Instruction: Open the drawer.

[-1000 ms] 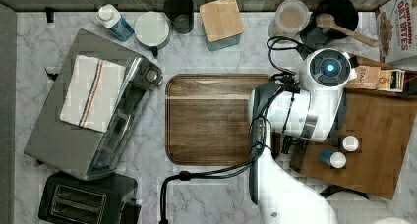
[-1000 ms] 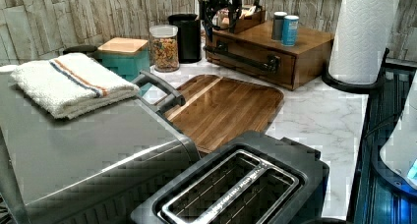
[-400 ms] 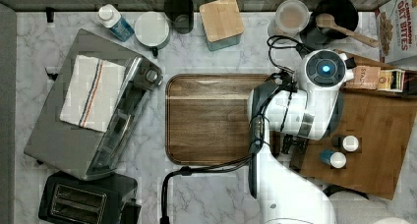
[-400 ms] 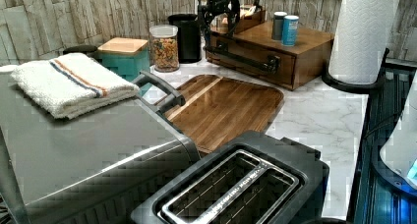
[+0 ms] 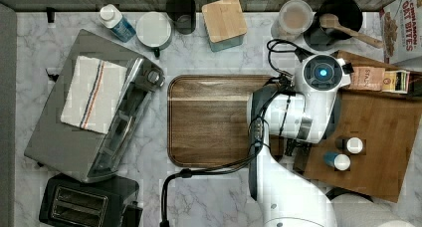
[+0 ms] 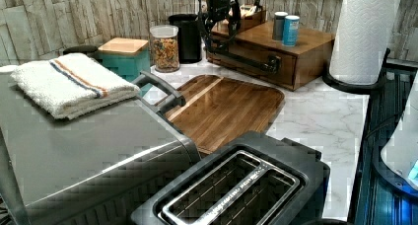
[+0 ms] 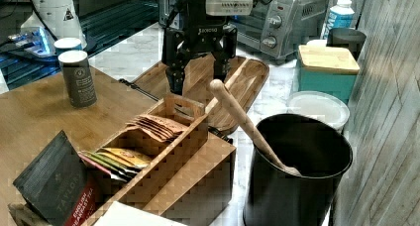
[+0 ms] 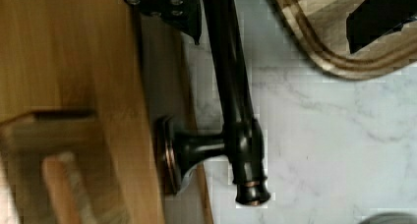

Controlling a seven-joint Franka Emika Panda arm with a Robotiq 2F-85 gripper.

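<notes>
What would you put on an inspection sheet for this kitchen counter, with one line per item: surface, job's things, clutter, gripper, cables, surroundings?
Surface: white marble counter, bare in patches.
Job's things: drawer in the wooden cabinet looks shut; its dark bar handle runs along the front.
Clutter: wooden tray, toaster oven with a folded towel on top, toaster, paper towel roll, two small tins, black pot with a wooden spoon.
Gripper: gripper with open fingers at the handle, one on each side.
Cables: black cable across the counter.
Surroundings: stone-look wall.
</notes>
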